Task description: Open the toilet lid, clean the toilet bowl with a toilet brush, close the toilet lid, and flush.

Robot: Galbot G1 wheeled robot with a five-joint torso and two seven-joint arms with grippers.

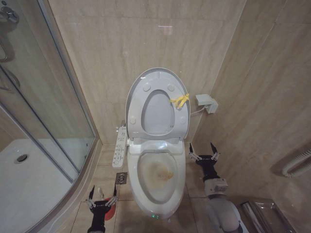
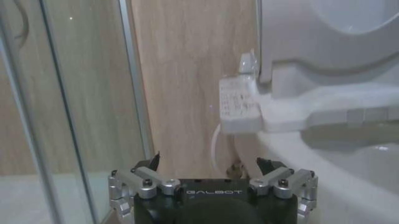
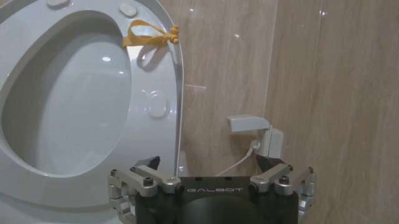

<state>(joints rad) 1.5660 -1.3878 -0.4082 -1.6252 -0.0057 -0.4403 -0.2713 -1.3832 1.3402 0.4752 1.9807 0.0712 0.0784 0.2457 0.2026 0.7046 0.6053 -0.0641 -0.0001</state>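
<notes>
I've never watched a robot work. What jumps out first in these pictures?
The toilet stands open against the tiled wall: its toilet lid and seat ring are raised, a yellow tie knotted at the edge. Below, the toilet bowl shows brownish stains. Two open end effectors flank it near the floor: the left end effector over something red by the glass shower wall, the right end effector on the other side.

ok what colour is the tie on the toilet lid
Yellow tie on the raised white toilet lid, clearest in the right wrist view.

Black wrists [image 3: 212,205] (marked GALBOT), silver screwed jaws.
</notes>
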